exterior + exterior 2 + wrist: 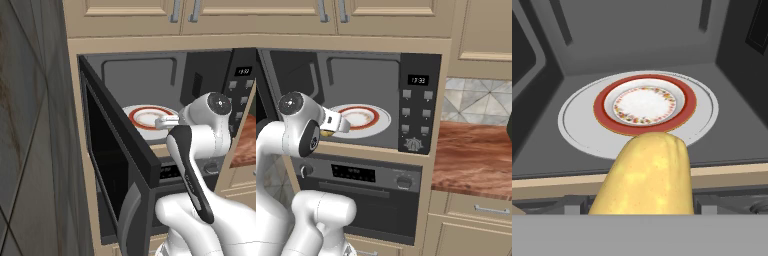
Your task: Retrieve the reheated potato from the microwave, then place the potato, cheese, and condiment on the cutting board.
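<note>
- Microwave (150,75) open, its door (117,165) swung out to the left of the left base view; dark grey cavity fills the top half of the hand view.
- Button panel (418,107) with a small lit display sits right of the cavity in the right base view.
- White turntable (577,120) on the microwave floor, mid-frame in the hand view; a red-rimmed plate (644,105) with a flowered inner ring sits centred on it, nothing on the plate.
- Potato (647,177), yellow-tan and smooth, bottom centre of the hand view, its top overlapping the plate's near rim in the picture; it sits over the tan front sill, at the mouth of the cavity.
- In the right base view a yellowish bit of the potato (327,133) peeks out under the hand, left of centre.
- Gripper (341,125) at the microwave opening, pointing inward; jaws clamped on the potato, standing fairly wide around it.
- In the left base view the hand reaches toward the plate (147,117), centre frame.
- Oven (366,175) with knobs and display below the microwave.
- Reddish wood countertop (471,160) at right in the right base view.
</note>
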